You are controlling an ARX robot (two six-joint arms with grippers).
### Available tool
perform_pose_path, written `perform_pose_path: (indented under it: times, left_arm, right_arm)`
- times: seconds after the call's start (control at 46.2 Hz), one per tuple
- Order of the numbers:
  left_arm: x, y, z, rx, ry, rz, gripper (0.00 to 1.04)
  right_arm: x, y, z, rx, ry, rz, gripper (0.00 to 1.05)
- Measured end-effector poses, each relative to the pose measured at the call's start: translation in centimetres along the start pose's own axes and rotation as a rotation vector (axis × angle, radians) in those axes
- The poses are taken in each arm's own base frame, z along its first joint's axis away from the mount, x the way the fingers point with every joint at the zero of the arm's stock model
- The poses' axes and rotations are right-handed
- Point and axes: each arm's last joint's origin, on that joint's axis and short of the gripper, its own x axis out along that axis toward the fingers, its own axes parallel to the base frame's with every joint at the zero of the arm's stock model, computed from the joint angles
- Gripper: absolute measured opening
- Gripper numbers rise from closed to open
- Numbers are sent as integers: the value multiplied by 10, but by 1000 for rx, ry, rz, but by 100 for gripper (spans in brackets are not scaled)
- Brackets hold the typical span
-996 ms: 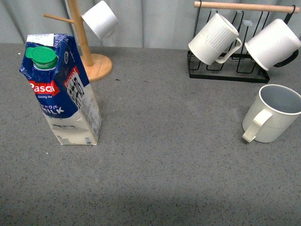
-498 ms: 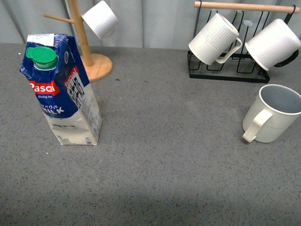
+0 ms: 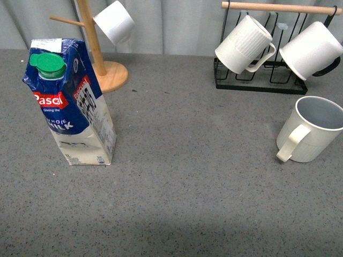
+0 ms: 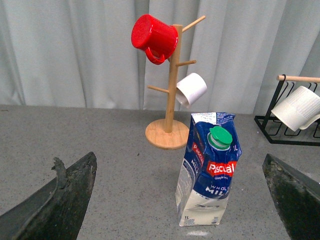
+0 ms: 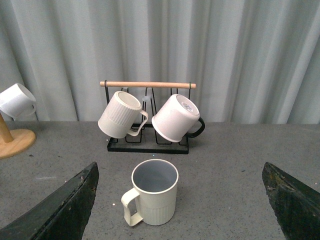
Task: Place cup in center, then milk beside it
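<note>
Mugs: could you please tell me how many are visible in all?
5: red mug and white mug on the wooden tree, ribbed mug and black-handled mug on the black rack, the cup standing on the table. No others show.

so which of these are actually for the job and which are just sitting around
For the job:
cup, upright on the right of the table
milk, upright on the left

Just lying about:
wooden mug tree, holding a small white mug and a red mug
black rack, holding a ribbed white mug and a black-handled white mug
</note>
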Motion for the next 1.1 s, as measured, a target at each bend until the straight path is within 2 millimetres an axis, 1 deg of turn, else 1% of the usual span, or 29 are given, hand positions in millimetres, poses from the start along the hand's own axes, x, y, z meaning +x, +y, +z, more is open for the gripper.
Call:
perform_pose_path:
  times: [0.26, 0.303, 0.347, 0.39, 0.412, 0.477, 0.52, 0.563, 0.65, 0.693, 0.888, 0.975, 1.105]
  left_arm:
    - [0, 0, 0, 0, 0, 0, 98]
    - [0, 0, 0, 0, 0, 0, 98]
    - [0, 0, 0, 0, 0, 0, 98]
    - [0, 0, 0, 0, 0, 0, 98]
    - [0, 0, 0, 0, 0, 0, 98]
    - [0, 0, 0, 0, 0, 0, 98]
    - [0, 0, 0, 0, 0, 0, 98]
    - [0, 0, 0, 0, 0, 0, 98]
    - [0, 0, 0, 0, 0, 0, 98]
    - [0, 0, 0, 0, 0, 0, 98]
    - [0, 0, 0, 0, 0, 0, 98]
    - [0, 0, 0, 0, 0, 0, 98]
    - [0, 0, 0, 0, 0, 0, 98]
  right_arm:
    - [0, 0, 0, -4, 0, -7, 96]
    - [2, 0, 6, -92, -58, -149, 96]
    - [4, -1, 11, -143, -82, -251, 96]
    - [10, -5, 11, -210, -50, -340, 96]
    - [13, -6, 10, -220, -28, -349, 96]
    - [27, -11, 7, -239, 56, -367, 96]
    - [40, -14, 11, -235, 95, -368, 96]
    - [57, -18, 15, -218, 146, -354, 96]
    - [82, -25, 15, -180, 222, -328, 96]
    - [100, -29, 12, -142, 280, -304, 96]
    - [161, -37, -8, -36, 507, -244, 96]
    - [186, -40, -18, -1, 601, -239, 96]
    - [212, -38, -31, 23, 708, -202, 96]
